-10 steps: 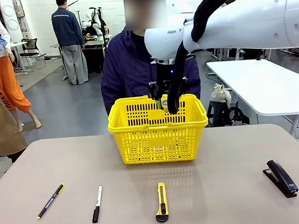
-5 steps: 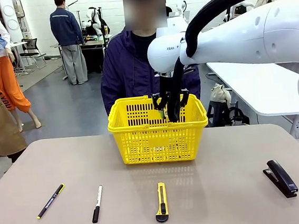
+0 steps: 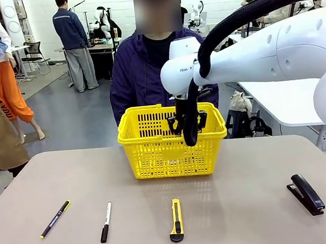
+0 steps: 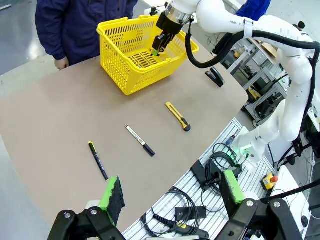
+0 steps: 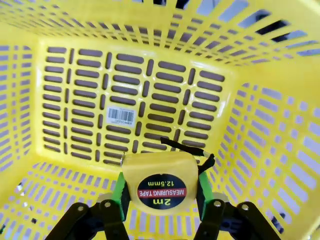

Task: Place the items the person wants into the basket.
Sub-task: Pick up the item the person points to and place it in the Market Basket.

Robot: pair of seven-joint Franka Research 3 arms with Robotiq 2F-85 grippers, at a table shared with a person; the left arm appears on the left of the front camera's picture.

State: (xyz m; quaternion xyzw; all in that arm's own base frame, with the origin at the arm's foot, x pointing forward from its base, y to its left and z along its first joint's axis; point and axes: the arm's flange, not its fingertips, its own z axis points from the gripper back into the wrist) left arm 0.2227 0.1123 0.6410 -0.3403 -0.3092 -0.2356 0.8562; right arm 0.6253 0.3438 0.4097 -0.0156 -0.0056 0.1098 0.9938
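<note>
My right gripper (image 3: 186,125) hangs over the open top of the yellow basket (image 3: 155,157), its fingers dipping below the rim. It is shut on the round yellow-and-black tape measure (image 5: 161,186), held between the green pads (image 5: 119,196) above the basket floor (image 5: 125,100). The black pen with a yellow end (image 3: 55,219) lies at the front left of the table. The black stapler (image 3: 306,193) lies at the front right. My left gripper (image 4: 172,190) is open and holds nothing, high above the table's near edge. The person (image 3: 141,72) stands behind the basket.
A white marker with a black cap (image 3: 106,221) and a yellow-and-black utility knife (image 3: 176,219) lie between pen and stapler along the front. From the left wrist view, the basket (image 4: 130,75), knife (image 4: 178,116), marker (image 4: 140,141), pen (image 4: 98,160) and stapler (image 4: 215,77) are spread out.
My right arm has lowered, bringing the gripper and the tape measure down into the basket's opening. The things on the table have not moved.
</note>
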